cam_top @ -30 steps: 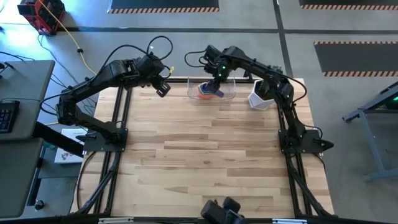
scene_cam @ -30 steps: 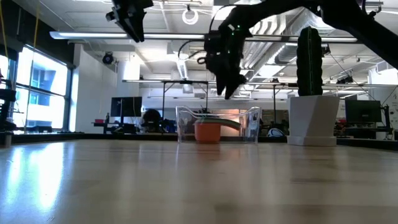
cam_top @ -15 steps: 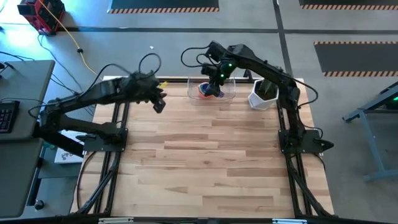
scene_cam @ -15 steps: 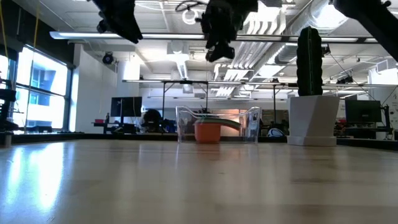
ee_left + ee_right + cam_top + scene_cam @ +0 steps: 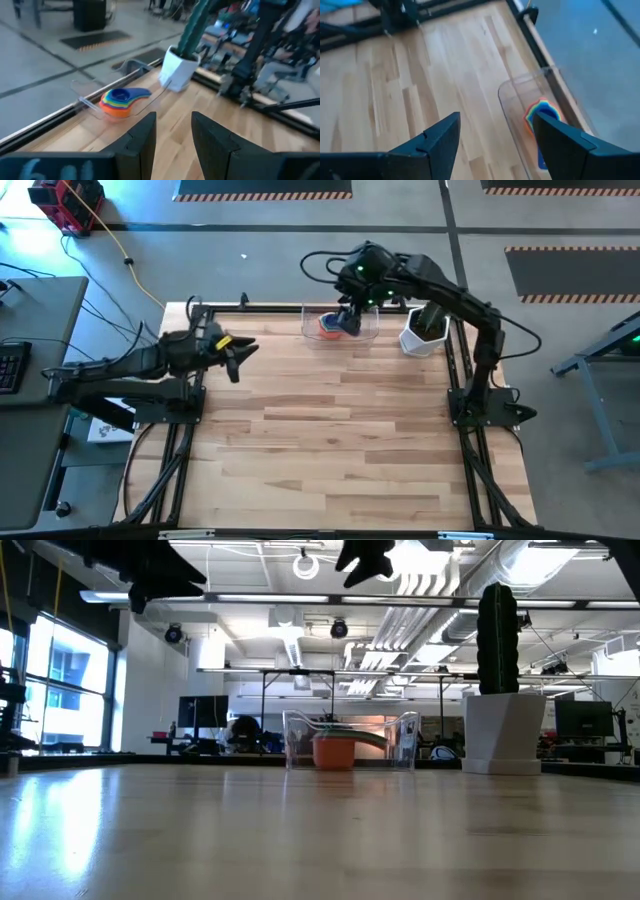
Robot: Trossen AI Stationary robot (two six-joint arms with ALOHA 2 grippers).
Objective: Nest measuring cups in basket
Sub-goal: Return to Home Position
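- the measuring cups are seen nested in one stack inside the basket. the blue cup is on top and the orange one at the bottom, and the rims of the others are shown as coloured rings between them.
- the stack is placed a little off the middle of the basket, toward the end that faces the left arm.
- the basket itself is set at the far edge of the table.
- the right gripper is held in the air above the basket, about over the stack. its fingers are spread wide, and nothing is held between them.
- the left gripper is held above the table, well apart from the basket, on the left arm's side of it. only a small gap is left between its fingers, and nothing is gripped.
- a white pot with a green cactus is placed just beside the other end of the basket. a narrow gap is seen between them in the low view.
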